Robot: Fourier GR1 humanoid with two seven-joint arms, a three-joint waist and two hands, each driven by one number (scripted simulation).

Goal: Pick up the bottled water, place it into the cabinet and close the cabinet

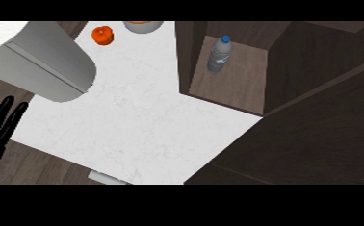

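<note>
The bottled water (219,55), clear with a blue cap, stands upright inside the open cabinet (241,83) at the upper right, near the compartment's left wall. No hand touches it. A dark door panel (316,71) angles off to the cabinet's right. My left hand (10,119) shows only as straight black fingers at the view's left edge, over the counter's edge and far from the bottle. A grey cylindrical object stands at the upper left corner. The right hand does not show.
The white marble counter (142,124) fills the middle. An orange round object (103,35) and a grey bowl (143,26) sit at its far edge. A small pale object (105,176) lies at the counter's near edge. Dark wood surrounds the counter.
</note>
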